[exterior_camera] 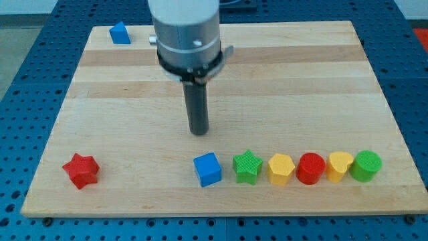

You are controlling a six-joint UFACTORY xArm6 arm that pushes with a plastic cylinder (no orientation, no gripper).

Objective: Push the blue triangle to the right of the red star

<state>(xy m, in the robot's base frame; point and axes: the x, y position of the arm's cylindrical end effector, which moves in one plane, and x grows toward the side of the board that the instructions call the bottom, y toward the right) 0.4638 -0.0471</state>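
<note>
The blue triangle [120,33] lies near the board's top left corner. The red star [81,170] lies near the bottom left corner, far below the triangle. My tip [198,132] is near the middle of the board, well right of both and touching no block. It stands a short way behind a blue cube [208,169].
A row of blocks runs along the bottom edge to the right of the blue cube: a green star [247,167], a yellow hexagon [281,169], a red cylinder [311,168], a yellow block [340,166] and a green cylinder [366,165]. The wooden board [301,80] ends just below them.
</note>
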